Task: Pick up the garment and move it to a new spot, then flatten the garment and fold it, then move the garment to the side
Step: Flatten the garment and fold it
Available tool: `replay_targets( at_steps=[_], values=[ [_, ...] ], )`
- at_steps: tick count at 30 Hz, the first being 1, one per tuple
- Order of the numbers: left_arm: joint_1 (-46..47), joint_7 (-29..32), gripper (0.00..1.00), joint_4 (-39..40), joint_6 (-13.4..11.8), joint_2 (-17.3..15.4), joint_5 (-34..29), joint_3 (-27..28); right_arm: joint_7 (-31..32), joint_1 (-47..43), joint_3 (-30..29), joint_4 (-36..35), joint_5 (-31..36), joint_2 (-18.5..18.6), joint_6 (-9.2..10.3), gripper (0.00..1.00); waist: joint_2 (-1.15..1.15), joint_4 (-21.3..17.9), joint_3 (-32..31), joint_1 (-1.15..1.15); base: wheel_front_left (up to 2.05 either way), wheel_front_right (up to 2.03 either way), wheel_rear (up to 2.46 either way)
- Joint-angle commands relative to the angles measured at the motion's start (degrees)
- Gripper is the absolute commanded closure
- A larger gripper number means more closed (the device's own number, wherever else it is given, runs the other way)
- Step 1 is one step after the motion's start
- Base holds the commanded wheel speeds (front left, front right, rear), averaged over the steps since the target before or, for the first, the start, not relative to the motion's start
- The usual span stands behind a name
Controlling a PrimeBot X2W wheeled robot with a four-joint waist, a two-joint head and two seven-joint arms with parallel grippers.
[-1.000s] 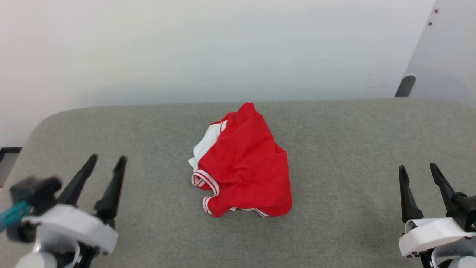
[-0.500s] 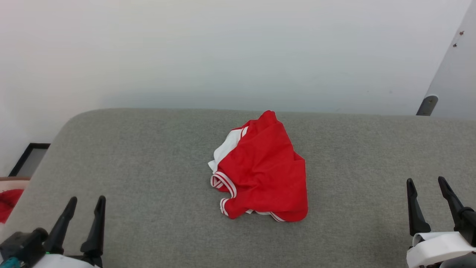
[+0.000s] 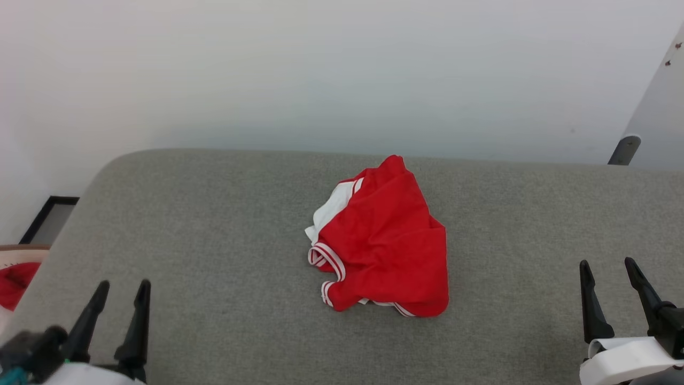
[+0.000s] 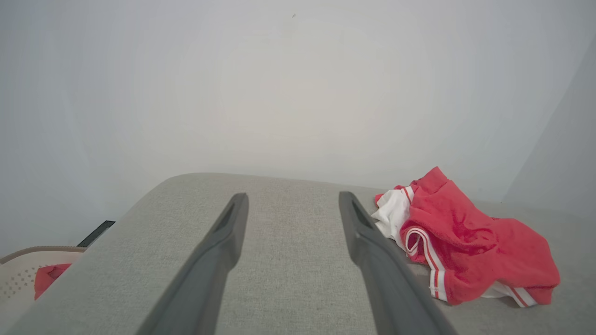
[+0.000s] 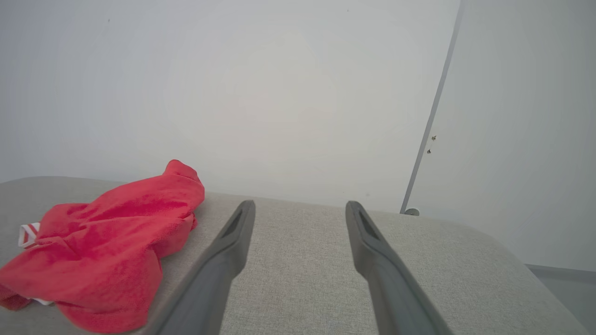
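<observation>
The garment (image 3: 387,243), red shorts with white panels and striped hems, lies crumpled in a heap at the middle of the grey padded table (image 3: 214,224). It also lies to the right of the fingers in the left wrist view (image 4: 465,239) and to their left in the right wrist view (image 5: 111,242). My left gripper (image 3: 122,286) hovers open at the lower left, well clear of the shorts. At the lower right my right gripper (image 3: 608,264) is open too, with nothing between its fingers.
A pale basket (image 3: 16,256) holding red cloth (image 3: 13,283) stands off the table's left edge, also seen in the left wrist view (image 4: 28,274). A white wall rises behind the table. A grey post (image 3: 624,149) stands at the far right.
The head camera has shifted, so the whole scene slid right and the basket came into view. My left gripper sits lower in the picture. The garment has not moved on the table.
</observation>
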State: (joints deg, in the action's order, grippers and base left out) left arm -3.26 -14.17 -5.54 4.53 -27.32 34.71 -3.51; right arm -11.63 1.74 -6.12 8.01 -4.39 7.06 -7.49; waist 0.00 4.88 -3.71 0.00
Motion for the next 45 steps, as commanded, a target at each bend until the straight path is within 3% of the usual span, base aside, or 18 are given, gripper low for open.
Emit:
replay_targets(
  at_steps=[1,6,14,29,35,45],
  values=[
    [1.0,0.47,0.0,0.4,-0.03,-0.12,0.41,0.02,-0.09,-0.03,0.21,-0.28,0.26,-0.07,0.0,0.0,0.0,-0.12,0.43,0.0,0.0,0.0,0.0],
    [4.99,5.58,0.0,2.75,0.06,-1.92,1.9,-0.25,0.3,1.84,1.61,-1.36,-0.13,0.39,0.0,0.0,0.0,-1.49,2.81,0.0,0.0,0.0,0.0],
    [17.96,19.1,0.0,5.56,-0.24,-6.07,5.48,-1.15,0.22,6.62,3.9,-4.31,-0.77,0.9,0.0,0.0,0.0,-5.46,11.43,0.0,0.0,0.0,0.0],
    [41.14,45.62,0.0,-3.8,-0.41,-9.59,13.29,-6.79,-1.38,13.5,6.19,-6.8,-0.85,-0.18,0.0,0.0,0.0,-13.66,27.07,0.0,0.0,0.0,0.0],
    [44.98,51.63,0.0,-6.75,-0.32,-9.47,13.35,-9.88,-2.12,14.61,6.17,-6.58,-0.65,-0.79,0.0,0.0,0.0,-15.26,29.96,0.0,0.0,0.0,0.0],
    [47.68,56.23,0.0,-11.36,-1.63,-7.8,13.51,-12.76,-2.93,15.43,6.37,-5.81,0.25,-1.56,0.01,0.0,0.0,-15.74,31.82,0.0,0.0,0.0,0.0]
  ],
)
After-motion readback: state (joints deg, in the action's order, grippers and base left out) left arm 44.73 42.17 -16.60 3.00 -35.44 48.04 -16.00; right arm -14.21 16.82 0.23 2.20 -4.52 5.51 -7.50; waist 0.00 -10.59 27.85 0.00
